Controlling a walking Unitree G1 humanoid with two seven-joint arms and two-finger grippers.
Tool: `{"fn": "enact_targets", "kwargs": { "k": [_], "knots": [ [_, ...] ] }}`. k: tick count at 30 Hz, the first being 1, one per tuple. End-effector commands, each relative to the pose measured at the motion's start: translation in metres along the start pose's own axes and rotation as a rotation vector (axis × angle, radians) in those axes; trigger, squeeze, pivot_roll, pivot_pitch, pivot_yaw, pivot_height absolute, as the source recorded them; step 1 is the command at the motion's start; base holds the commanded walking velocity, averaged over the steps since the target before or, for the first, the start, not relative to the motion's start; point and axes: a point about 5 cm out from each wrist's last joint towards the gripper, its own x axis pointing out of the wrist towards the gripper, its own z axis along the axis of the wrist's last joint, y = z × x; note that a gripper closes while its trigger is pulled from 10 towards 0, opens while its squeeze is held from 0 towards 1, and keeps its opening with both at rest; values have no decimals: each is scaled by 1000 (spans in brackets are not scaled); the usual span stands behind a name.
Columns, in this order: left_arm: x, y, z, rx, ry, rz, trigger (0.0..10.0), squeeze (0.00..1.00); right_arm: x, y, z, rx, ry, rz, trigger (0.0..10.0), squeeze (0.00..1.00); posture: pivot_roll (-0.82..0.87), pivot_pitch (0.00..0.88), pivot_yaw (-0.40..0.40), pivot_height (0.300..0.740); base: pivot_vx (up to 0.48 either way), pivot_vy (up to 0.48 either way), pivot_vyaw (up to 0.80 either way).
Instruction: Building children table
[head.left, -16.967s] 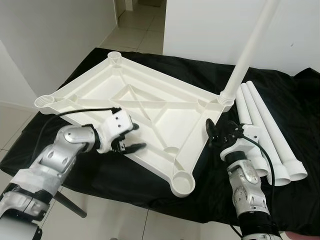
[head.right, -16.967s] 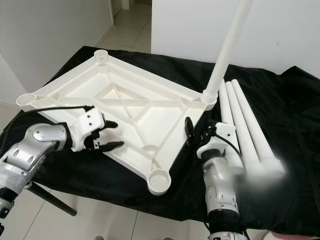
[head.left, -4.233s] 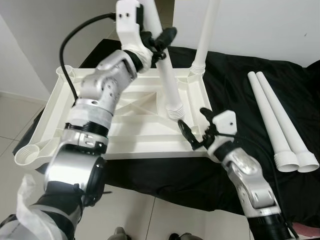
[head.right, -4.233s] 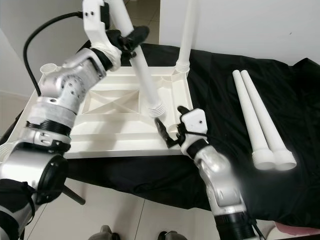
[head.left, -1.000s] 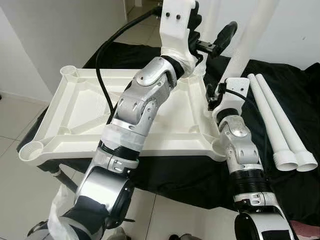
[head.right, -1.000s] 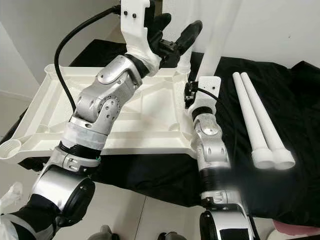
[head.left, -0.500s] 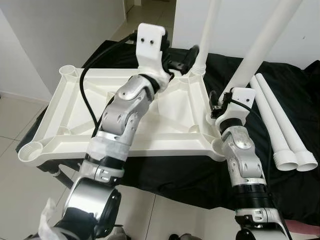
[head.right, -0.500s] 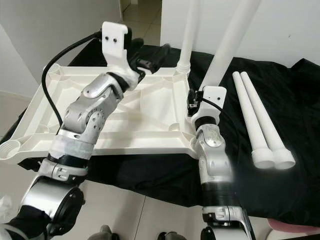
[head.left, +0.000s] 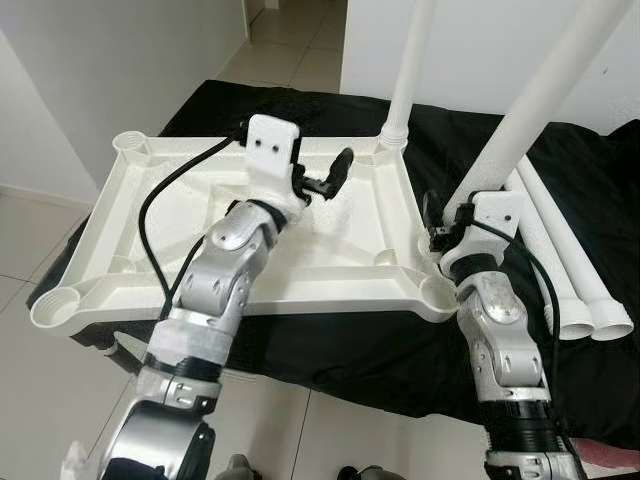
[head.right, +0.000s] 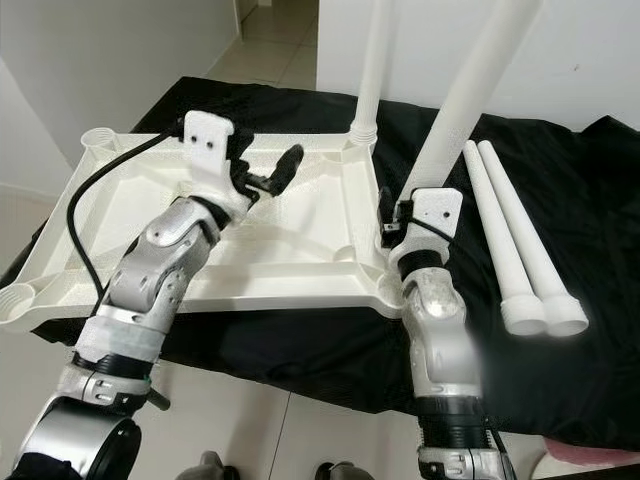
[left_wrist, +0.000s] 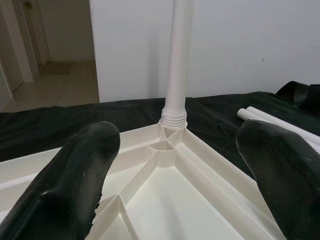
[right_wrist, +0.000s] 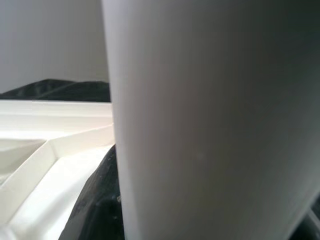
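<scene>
Right arm has the leg, near-right socket just below
My right gripper (head.left: 440, 232) clamps the tilted leg (head.left: 540, 95) above that corner socket (head.left: 437, 293); left gripper (head.left: 325, 180) hovers spread, empty, over the tabletop (head.left: 100, 240)

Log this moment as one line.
left claw open over tabletop | right claw on second leg at corner | first leg upright | two legs loose
</scene>
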Motion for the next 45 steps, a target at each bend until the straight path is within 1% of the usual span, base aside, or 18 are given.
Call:
{"fn": "enact_targets", "kwargs": {
  "k": [1,3,5,7,9,10,11,16,17,18,20,21,23,28,29,34,42,45],
  "knots": [
    [-3,-6,-3,35,12,-58,10000,0,-3,1,5,-16,-31,14,10000,0,-60,133,23,740,0,0,0],
    [-10,-11,-11,55,31,-94,10000,0,-9,0,4,-13,-39,24,10000,0,-58,141,23,740,0,0,0],
    [-18,-17,-20,77,51,-144,10000,0,-12,0,2,-13,-42,28,10000,0,-54,139,21,740,0,0,0],
    [-18,-17,-20,77,51,-144,10000,0,-12,0,2,-13,-42,28,10000,0,-54,139,21,740,0,0,0],
    [-24,-20,-26,74,72,-164,10000,0,-15,-1,0,-14,-39,27,10000,0,-43,141,18,740,0,0,0],
    [-24,-20,-26,74,72,-164,10000,0,-15,-1,0,-14,-39,27,10000,0,-43,141,18,740,0,0,0],
    [-28,-22,-29,73,86,-181,10000,0,-16,-2,-2,-16,-36,26,10000,0,-41,140,20,740,0,0,0],
    [-35,-26,-34,72,109,-217,10000,0,-17,-4,-4,-21,-25,22,10000,0,-36,144,14,740,0,0,0],
    [-38,-30,-36,73,116,-249,10000,0,-17,-5,-4,-22,-23,20,10000,0,-36,148,11,740,0,0,0],
    [-38,-30,-36,73,116,-249,10000,0,-17,-5,-4,-22,-23,20,10000,0,-36,148,11,740,0,0,0],
    [-45,-40,-42,56,144,-343,10000,0,-18,-6,-5,-25,-27,24,10000,0,-34,148,8,740,0,0,0],
    [-45,-40,-42,56,144,-343,10000,0,-18,-6,-5,-25,-27,24,10000,0,-34,148,8,740,0,0,0],
    [-50,-47,-45,43,158,-410,10000,0,-19,-6,-5,-24,-30,30,10000,0,-34,148,8,740,0,0,0],
    [-54,-52,-46,36,165,-446,10000,0,-19,-7,-8,-24,-25,29,10000,0,-23,137,7,740,0,0,0],
    [-57,-55,-47,30,172,-473,10000,0,-19,-8,-9,-27,-21,27,10000,0,-21,135,6,740,0,0,0],
    [-66,-66,-48,46,187,-558,10000,0,-20,-10,-14,-34,-2,37,10000,0,-10,125,-2,740,0,0,0],
    [-70,-70,-48,44,197,-588,10000,0,-23,-10,-19,-60,11,80,10000,0,-4,114,-8,740,0,0,0],
    [-72,-72,-46,54,196,-603,10000,0,-24,-9,-20,-70,9,120,10000,0,2,107,-14,740,0,0,0]
  ]
}}
